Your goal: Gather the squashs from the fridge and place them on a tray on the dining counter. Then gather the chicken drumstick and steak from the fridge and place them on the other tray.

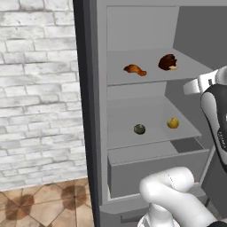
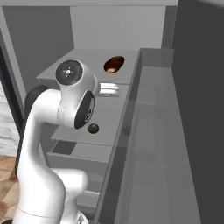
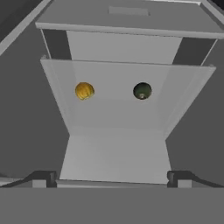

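Setting: simulated kitchen, brick wall (image 1: 35, 88), fridge (image 1: 91, 111) standing open.
Gripper: gripper (image 3: 111, 178) spread wide, empty, facing the middle shelf (image 1: 150, 135).
Squashes: yellow squash (image 3: 84, 91) at 11 o'clock, green squash (image 3: 142, 91) at 1 o'clock, apart.
Upper shelf: chicken drumstick (image 1: 135, 69), steak (image 1: 168, 62).
Progress: nothing gathered; all four pending.

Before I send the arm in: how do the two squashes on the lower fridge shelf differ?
The yellow squash is bright yellow-orange; the green squash is dark green. From the left base view, the yellow squash sits further right than the green squash. Both are small, round, and untouched.
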You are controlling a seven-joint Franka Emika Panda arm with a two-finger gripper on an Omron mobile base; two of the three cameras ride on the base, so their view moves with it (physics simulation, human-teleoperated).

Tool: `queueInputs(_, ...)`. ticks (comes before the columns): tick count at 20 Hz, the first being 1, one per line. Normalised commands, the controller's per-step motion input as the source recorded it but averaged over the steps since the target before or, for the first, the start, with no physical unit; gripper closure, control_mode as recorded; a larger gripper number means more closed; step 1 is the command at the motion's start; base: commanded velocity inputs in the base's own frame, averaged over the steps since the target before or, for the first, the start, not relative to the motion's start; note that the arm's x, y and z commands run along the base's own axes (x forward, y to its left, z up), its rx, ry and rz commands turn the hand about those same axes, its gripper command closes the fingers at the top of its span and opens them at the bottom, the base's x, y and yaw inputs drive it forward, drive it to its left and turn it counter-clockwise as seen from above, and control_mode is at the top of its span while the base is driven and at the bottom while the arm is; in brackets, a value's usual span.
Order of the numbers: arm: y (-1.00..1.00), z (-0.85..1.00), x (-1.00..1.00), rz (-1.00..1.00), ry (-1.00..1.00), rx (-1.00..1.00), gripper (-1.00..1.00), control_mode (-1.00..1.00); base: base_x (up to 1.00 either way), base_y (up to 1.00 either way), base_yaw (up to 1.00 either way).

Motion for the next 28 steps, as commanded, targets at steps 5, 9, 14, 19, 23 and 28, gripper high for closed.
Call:
queueInputs(5, -0.03, -0.31, -0.12, 0.00, 0.01, 0.00, -1.00, -1.00, 0.04, 0.00, 0.03)
queueInputs(9, 0.31, -0.86, -0.22, -0.04, 0.15, -0.14, -1.00, -1.00, 0.00, 0.00, 0.00)
queueInputs(14, 0.65, -0.75, 0.03, -0.06, 0.20, -0.10, -1.00, -1.00, 0.00, 0.00, 0.00)
queueInputs(19, 0.47, -0.48, 0.44, -0.03, 0.14, 0.01, -1.00, -1.00, 0.00, 0.00, 0.00)
queueInputs(23, 0.41, -0.35, 0.63, -0.05, 0.02, 0.04, -1.00, -1.00, 0.00, 0.00, 0.00)
queueInputs(28, 0.13, -0.43, 0.25, -0.01, 0.00, 0.04, -1.00, -1.00, 0.00, 0.00, 0.00)
